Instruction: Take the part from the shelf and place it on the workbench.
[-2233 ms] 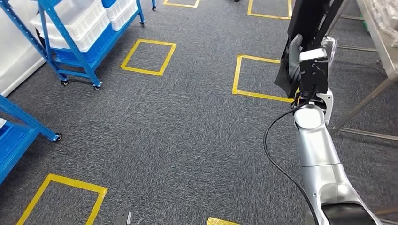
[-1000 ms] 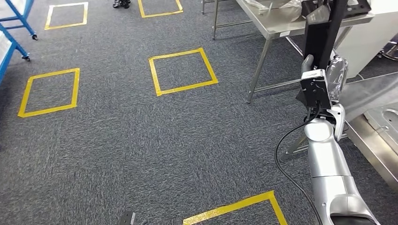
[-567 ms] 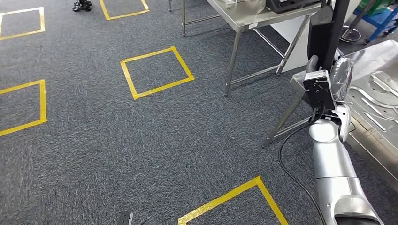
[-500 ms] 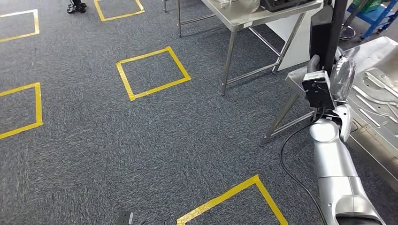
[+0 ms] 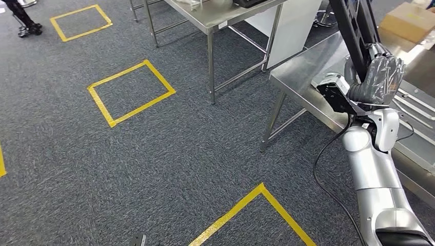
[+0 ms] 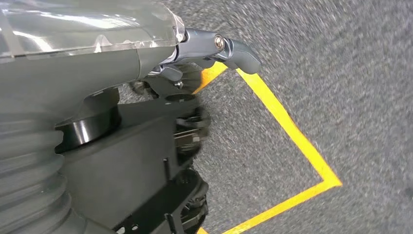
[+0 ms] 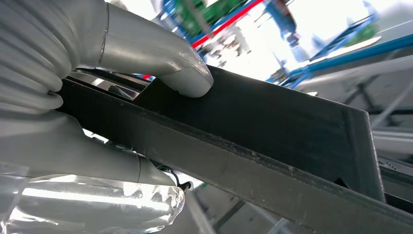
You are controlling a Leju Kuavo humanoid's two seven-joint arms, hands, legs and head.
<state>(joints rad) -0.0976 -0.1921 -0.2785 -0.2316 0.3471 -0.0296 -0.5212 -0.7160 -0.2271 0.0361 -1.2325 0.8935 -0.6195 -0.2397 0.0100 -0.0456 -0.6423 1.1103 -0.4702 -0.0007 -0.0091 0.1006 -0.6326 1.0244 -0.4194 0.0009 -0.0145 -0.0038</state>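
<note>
We're looking down across the grey carpet (image 5: 169,154) with its yellow tape squares (image 5: 131,92), the biggest thing in sight, and over on the right runs the steel workbench (image 5: 302,66), a long bare metal top on thin legs, with pale flat metal pieces lying on it further right (image 5: 410,102). A second steel table (image 5: 215,13) stands beyond it, and past the workbench's far end sits a brown cardboard box (image 5: 408,20) (closed, so we can't say what's inside). Now the part (image 5: 354,25): a long black flat bar with a raised edge, its long axis running up and away from the hand, tilted so its far end leans toward the top of the head view and leaves the picture there. It's above the near end of the workbench, off the surface as far as we can tell. Our right hand (image 5: 377,77), in a clear plastic cover, grips the bar's lower end; in the right wrist view the thumb (image 7: 160,58) presses flat on the bar's broad dark face (image 7: 272,122) while the fingers wrap beneath. Our left hand (image 6: 146,122) hangs over the carpet near a yellow tape corner (image 6: 311,165), a grey finger reaching out nearly straight, with nothing in the hand.
</note>
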